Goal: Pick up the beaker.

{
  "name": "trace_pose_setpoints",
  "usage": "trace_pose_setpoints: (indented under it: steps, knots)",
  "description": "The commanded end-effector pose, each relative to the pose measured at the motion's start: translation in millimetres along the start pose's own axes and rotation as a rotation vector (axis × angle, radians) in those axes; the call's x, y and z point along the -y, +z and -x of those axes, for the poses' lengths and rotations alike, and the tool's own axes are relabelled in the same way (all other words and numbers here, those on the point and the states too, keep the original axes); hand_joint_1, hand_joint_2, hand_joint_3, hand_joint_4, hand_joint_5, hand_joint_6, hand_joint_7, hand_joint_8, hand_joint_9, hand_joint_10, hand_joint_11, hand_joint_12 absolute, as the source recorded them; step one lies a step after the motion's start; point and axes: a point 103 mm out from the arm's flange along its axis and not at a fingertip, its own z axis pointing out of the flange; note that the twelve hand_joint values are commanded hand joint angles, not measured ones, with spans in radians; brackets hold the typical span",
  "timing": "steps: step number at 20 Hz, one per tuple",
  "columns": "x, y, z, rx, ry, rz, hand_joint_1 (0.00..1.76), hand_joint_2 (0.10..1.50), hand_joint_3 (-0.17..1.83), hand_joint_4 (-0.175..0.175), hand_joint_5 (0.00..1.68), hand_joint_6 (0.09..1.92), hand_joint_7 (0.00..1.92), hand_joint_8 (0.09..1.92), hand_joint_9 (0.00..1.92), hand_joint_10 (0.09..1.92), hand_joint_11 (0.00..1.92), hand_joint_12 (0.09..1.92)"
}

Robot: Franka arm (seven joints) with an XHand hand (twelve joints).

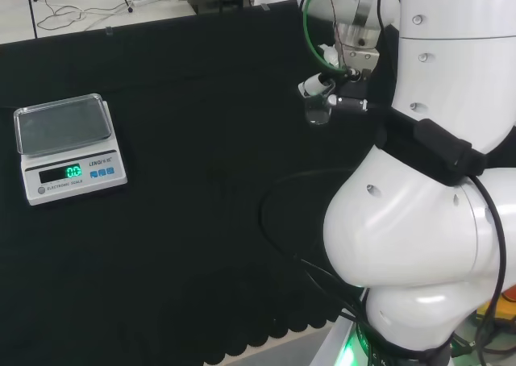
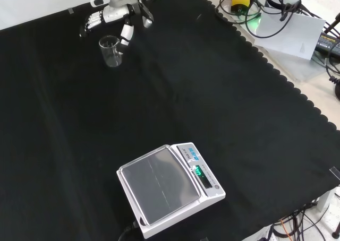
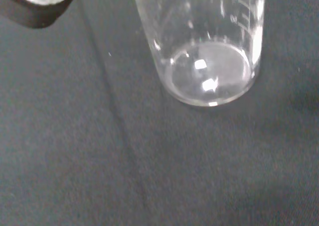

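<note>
black cloth (image 2: 175,87) covers the whole bench, with a digital scale (image 2: 169,189) sitting low in the centre of the front view and at the left edge of the head view. at the upper left of the front view a clear beaker (image 2: 110,50) stands upright on the cloth, and it looks empty in the wrist view. the hand (image 2: 114,14) hangs just above and behind it, one finger (image 2: 125,35) reaching down beside the rim on the right, other fingers spread to the left; they are apart and not closed round the glass. whether that finger touches the rim i cannot tell. as a judgement, the approach is done, while the grasp and the lift are left: the beaker's base rests on the cloth.
</note>
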Motion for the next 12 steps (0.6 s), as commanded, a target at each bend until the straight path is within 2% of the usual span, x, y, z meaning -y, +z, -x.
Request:
trace_pose_setpoints:
  steps: [1, 7, 8, 12]
  knots:
    - [-6.0, 14.3, 3.2, 0.004, 0.009, -0.041, 0.67, 0.73, 0.21, 0.055, 0.07, 0.09, 0.0, 0.55, 0.0, 0.81, 0.0, 0.86]
    - [-9.7, 21.2, 5.5, -0.001, 0.024, -0.06, 0.69, 0.73, 0.21, 0.055, 0.1, 0.09, 0.0, 0.56, 0.0, 0.81, 0.0, 0.88]
    - [-10.5, 22.2, 6.1, -0.008, 0.03, -0.068, 0.71, 0.73, 0.21, 0.056, 0.12, 0.09, 0.0, 0.58, 0.0, 0.82, 0.0, 0.93]
    - [-13.2, 23.5, 9.5, -0.008, 0.052, -0.079, 0.78, 0.74, 0.24, 0.065, 0.21, 0.09, 0.07, 0.67, 0.1, 0.86, 0.0, 1.42]
